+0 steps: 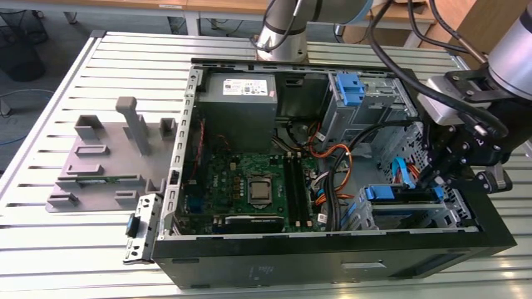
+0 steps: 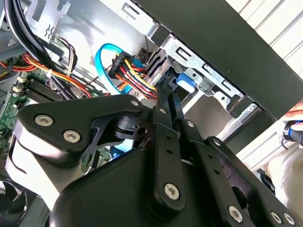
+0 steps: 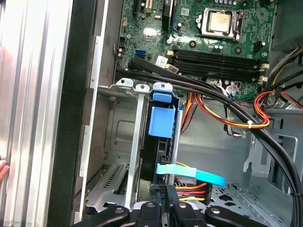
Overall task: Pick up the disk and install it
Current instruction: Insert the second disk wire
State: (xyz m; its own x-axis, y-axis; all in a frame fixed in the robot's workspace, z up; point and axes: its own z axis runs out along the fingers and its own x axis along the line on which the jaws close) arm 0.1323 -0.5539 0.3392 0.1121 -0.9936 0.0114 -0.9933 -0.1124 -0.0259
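— As it stands on edge in the drive cage (image 3: 135,142), where exactly is the disk (image 3: 161,120) from the hand (image 3: 168,196)?

— Straight ahead of it. In the first wrist view the disk's long axis runs away from the fingertips, down the slot, with the blue bracket tab at the far end.

— And the hand itself?

— Clenched, fingers drawn together. Their tips are at the disk's near end, seemingly pressing rather than gripping. I cannot see actual contact.

— What crowds it?

— A flat blue cable (image 3: 194,172) crosses just beside the fingertips, with a red-and-yellow wire bundle (image 3: 189,191) next to it. Thick black cables (image 3: 227,106) sweep over the cage towards the motherboard (image 3: 213,52). On the other side sits the case wall (image 3: 71,118), then the table (image 1: 124,62).
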